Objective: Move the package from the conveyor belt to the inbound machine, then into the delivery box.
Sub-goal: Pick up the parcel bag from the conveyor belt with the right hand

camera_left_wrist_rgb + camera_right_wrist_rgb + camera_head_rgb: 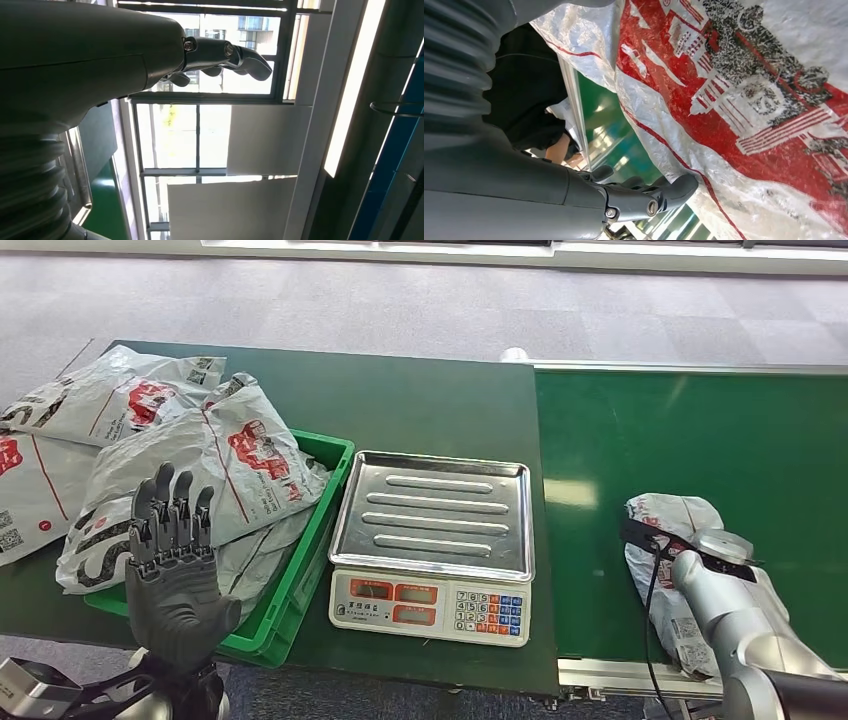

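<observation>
The first step is in hand: taking the package off the belt. The left hand point(175, 560) is raised, fingers spread, holding nothing, before the green plastic crate point(322, 502) of filled bags. The steel-trayed scale point(433, 545) waits bare. On the green conveyor belt point(700, 440), the right hand point(644, 192) touches the white-and-red plastic package point(668, 560); whether it grips, I cannot tell. Next, I judge, a firm hold and lift.

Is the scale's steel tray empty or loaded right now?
Empty. The scale's steel tray shows its bare ribbed surface with nothing on it; the package lies on the conveyor belt under the right hand.
</observation>
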You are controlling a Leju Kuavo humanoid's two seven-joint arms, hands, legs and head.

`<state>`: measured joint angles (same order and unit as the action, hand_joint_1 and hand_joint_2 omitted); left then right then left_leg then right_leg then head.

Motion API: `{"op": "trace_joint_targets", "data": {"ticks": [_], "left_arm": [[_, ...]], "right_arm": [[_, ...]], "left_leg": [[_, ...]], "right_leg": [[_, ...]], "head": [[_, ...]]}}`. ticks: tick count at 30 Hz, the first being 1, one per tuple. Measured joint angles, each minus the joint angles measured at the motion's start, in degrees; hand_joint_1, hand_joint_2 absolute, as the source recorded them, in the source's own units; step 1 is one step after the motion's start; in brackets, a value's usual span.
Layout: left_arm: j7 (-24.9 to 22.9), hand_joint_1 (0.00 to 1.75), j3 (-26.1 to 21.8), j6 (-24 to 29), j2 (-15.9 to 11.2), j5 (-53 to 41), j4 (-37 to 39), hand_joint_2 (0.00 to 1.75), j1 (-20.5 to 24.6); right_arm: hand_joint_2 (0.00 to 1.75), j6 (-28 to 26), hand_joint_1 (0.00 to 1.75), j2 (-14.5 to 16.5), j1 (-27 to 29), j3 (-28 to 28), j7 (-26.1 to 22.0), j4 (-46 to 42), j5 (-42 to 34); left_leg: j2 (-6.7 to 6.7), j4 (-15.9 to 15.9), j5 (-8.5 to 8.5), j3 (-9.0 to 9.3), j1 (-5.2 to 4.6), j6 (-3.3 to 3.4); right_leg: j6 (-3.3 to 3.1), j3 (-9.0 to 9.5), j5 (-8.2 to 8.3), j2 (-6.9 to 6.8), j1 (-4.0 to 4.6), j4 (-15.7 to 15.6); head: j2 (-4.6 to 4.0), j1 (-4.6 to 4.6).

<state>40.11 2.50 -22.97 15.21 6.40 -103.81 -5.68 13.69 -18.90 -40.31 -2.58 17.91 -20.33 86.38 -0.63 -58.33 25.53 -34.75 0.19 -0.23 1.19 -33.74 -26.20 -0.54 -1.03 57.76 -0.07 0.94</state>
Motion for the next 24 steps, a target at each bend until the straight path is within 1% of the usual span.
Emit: {"op": "trace_joint_targets", "data": {"ticks": [12,14,18,21,24], "left_arm": [[0.0,0.0,0.0,0.0,0.0,0.0,-0.1,1.75,0.0],[0.0,0.0,0.0,0.0,0.0,0.0,-0.2,1.75,0.0],[0.0,0.0,-0.1,0.0,0.0,-0.1,-0.6,1.75,-0.1],[0.0,0.0,-0.3,0.0,0.0,0.0,-1.0,1.75,-0.2],[0.0,0.0,-0.4,0.0,0.0,0.0,-1.5,1.75,-0.3]], "right_arm": [[1.75,0.0,0.0,0.0,0.1,0.0,-0.4,0.2,0.0],[1.75,0.3,0.0,0.0,0.1,0.0,-1.7,0.2,0.0],[1.75,0.9,1.75,0.2,0.4,0.1,-6.2,0.2,-0.1],[1.75,0.4,1.75,0.6,0.9,0.4,-8.1,0.2,-0.6],[1.75,-0.6,1.75,1.0,1.3,0.9,-8.4,-0.2,-1.3]], "left_leg": [[0.0,0.0,0.0,0.0,-0.01,0.0],[0.0,0.0,0.0,0.0,0.0,0.0],[0.01,0.0,0.0,0.0,0.0,0.0],[0.01,0.0,0.0,0.0,0.01,0.0],[0.01,0.0,0.0,0.0,0.01,0.0]], "right_leg": [[0.0,0.01,0.0,0.01,-0.01,0.0],[0.0,0.01,0.0,0.01,-0.01,0.0],[0.0,0.02,0.0,0.02,0.0,0.0],[0.0,0.02,0.0,0.01,0.01,0.0],[0.0,0.03,0.0,0.02,0.01,0.0]], "head": [[0.0,-0.01],[0.0,-0.01],[0.0,-0.01],[0.0,-0.01],[0.0,0.0]]}}
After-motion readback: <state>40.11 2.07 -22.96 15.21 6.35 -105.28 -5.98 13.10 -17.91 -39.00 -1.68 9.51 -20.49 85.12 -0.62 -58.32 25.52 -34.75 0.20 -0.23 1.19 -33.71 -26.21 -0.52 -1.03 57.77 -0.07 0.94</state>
